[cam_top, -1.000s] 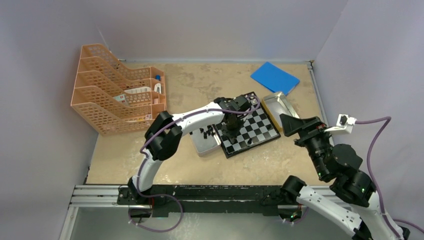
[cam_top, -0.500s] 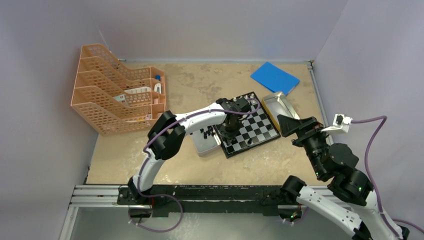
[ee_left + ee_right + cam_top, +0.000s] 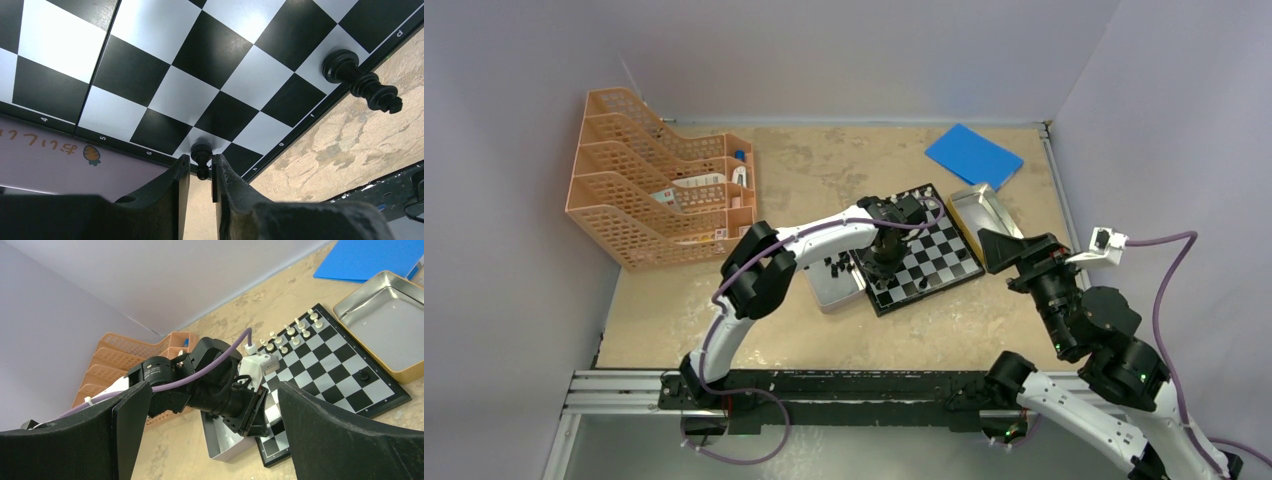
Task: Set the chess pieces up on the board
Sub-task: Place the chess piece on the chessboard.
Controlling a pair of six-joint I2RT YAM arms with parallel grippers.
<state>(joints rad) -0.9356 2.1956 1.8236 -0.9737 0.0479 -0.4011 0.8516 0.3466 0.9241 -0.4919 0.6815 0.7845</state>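
The board [image 3: 939, 255] lies mid-table. My left gripper [image 3: 886, 262] points down at its near-left edge. In the left wrist view a black pawn [image 3: 201, 151] stands on a white edge square of the board [image 3: 210, 50], between the fingers of my left gripper [image 3: 200, 162], whose jaws stand slightly apart with thin gaps beside the pawn's stem. A taller black piece [image 3: 360, 80] stands on an edge square. Several white pieces [image 3: 290, 337] line the far side. My right gripper [image 3: 999, 250] hovers wide open and empty to the right of the board.
A silver tin [image 3: 829, 290] with black pieces [image 3: 834, 265] sits left of the board. An empty gold-rimmed tin [image 3: 979, 215] is on its right. A blue pad [image 3: 972, 155] lies at the back right, an orange file rack [image 3: 659, 190] at the back left.
The left wrist has shifted slightly left over the board's near edge. The right arm has drifted a little left. Only the left arm has moved in the last half second.
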